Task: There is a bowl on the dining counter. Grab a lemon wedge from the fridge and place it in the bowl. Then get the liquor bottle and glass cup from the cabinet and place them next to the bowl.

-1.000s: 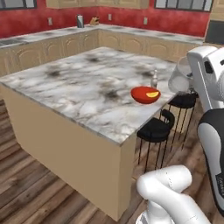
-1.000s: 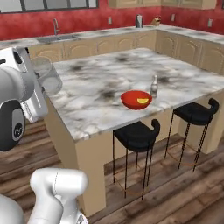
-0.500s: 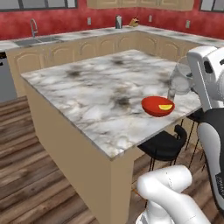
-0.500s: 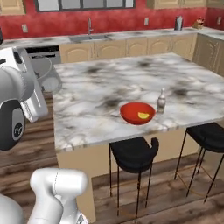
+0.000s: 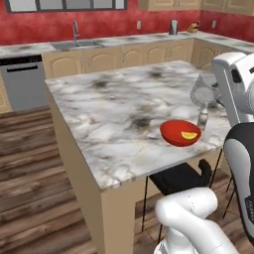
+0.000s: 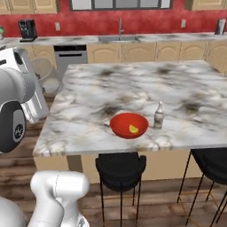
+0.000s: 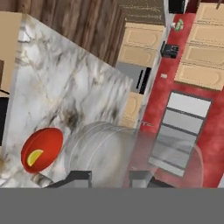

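Observation:
My gripper is shut on the glass cup, a clear tumbler that looms large in the hand view. The same cup hangs beside my arm above the right side of the dining counter. On the marble near its front edge sits the red bowl with the lemon wedge inside. The liquor bottle stands upright just right of the bowl. From the other side I see the bowl, the wedge and the bottle, with the cup held off the counter's left end.
Black stools stand under the island's near edge. A wall counter with sink and grey dishwasher runs along the red back wall, a coffee machine on it. Wood floor lies left of the island.
The whole picture has swung as the base drives round the island; bowl and bottle now sit nearer and more central. The gripper stays shut on the glass cup.

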You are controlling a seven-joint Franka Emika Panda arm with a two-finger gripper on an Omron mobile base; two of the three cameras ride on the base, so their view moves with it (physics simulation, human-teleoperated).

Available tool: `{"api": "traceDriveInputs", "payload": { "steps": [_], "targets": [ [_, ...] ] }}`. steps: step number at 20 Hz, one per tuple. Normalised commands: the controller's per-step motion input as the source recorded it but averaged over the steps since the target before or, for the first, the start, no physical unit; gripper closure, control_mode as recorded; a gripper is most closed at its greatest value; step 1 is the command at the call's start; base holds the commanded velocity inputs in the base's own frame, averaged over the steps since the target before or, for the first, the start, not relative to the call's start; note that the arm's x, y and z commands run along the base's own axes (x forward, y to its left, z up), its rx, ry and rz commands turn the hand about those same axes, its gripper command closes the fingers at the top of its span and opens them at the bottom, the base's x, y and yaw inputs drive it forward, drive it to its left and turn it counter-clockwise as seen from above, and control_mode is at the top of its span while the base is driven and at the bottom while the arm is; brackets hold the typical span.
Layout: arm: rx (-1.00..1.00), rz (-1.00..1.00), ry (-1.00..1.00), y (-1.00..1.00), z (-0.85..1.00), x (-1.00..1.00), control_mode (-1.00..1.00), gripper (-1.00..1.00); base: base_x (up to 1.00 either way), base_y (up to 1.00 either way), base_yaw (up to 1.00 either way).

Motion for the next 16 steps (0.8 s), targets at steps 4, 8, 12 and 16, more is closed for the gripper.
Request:
{"api": "traceDriveInputs", "payload": {
  "steps": [4, 8, 12, 16],
  "targets": [
    [0.0, 0.0, 0.0, 0.0, 0.0, 0.0, 1.0, 1.0, 0.52, -0.53, 0.36],
    [0.0, 0.0, 0.0, 0.0, 0.0, 0.0, 1.0, 1.0, 0.66, -0.47, 0.35],
    [0.0, 0.0, 0.0, 0.0, 0.0, 0.0, 1.0, 1.0, 0.6, -0.45, 0.3],
    [0.0, 0.02, 0.06, -0.01, -0.03, 0.12, -1.0, 1.0, 0.44, -0.19, 0.16]
  ]
}}
